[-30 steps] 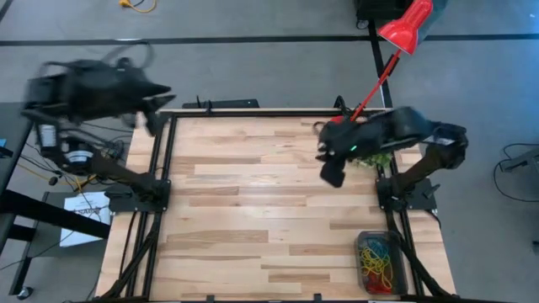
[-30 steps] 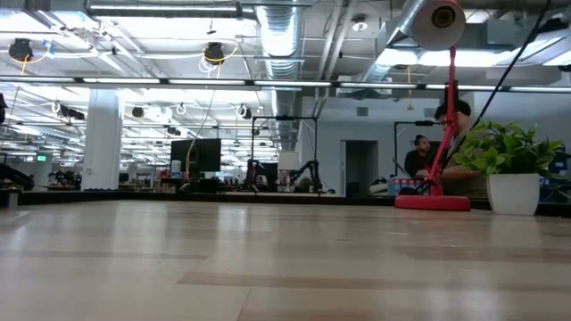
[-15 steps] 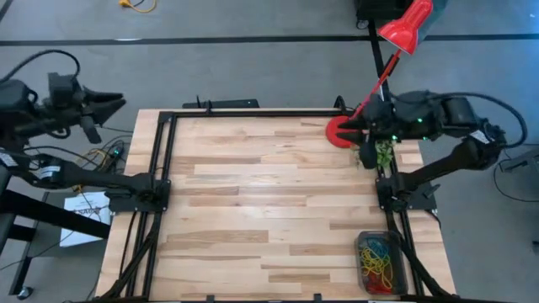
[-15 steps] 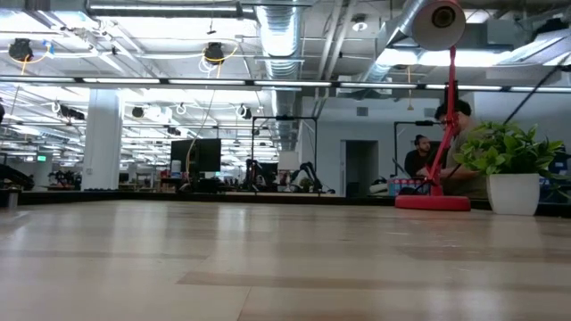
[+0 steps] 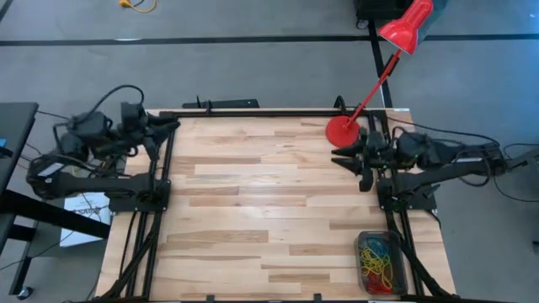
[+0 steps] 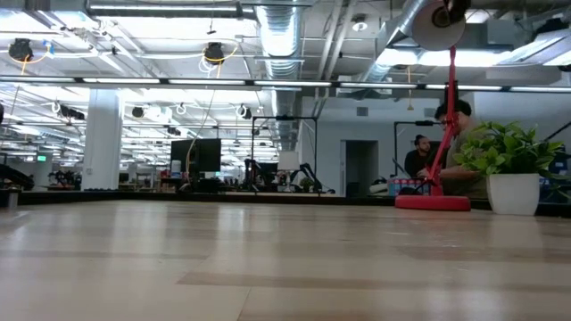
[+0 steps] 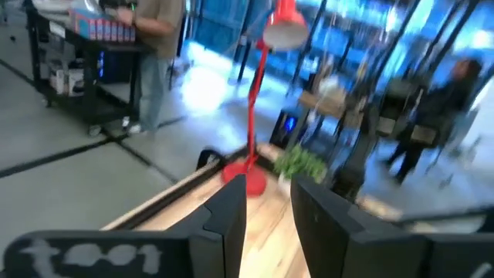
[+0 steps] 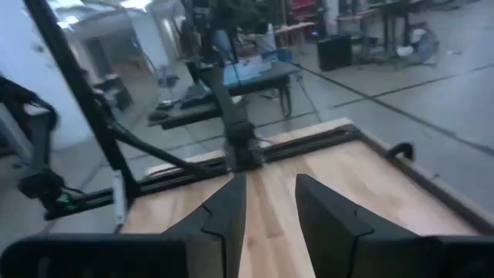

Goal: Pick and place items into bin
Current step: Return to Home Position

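**Fig.** Both arms sit folded at the table (image 5: 253, 210) edges, which fits homing. The left gripper (image 5: 171, 125) is at upper left. The right gripper (image 5: 338, 156) is at upper right, just below the red lamp base (image 5: 341, 130). Wrist views: left fingers (image 7: 228, 220) and right fingers (image 8: 224, 220) stand a narrow slot apart, w/ nothing between. The bin (image 5: 381, 235) is at the lower-right corner, well apart from both arms. The items (image 5: 379, 263) are heaped inside it, red/yellow/green/blue. No loose items seen on the boards, so sorting is prob. done.
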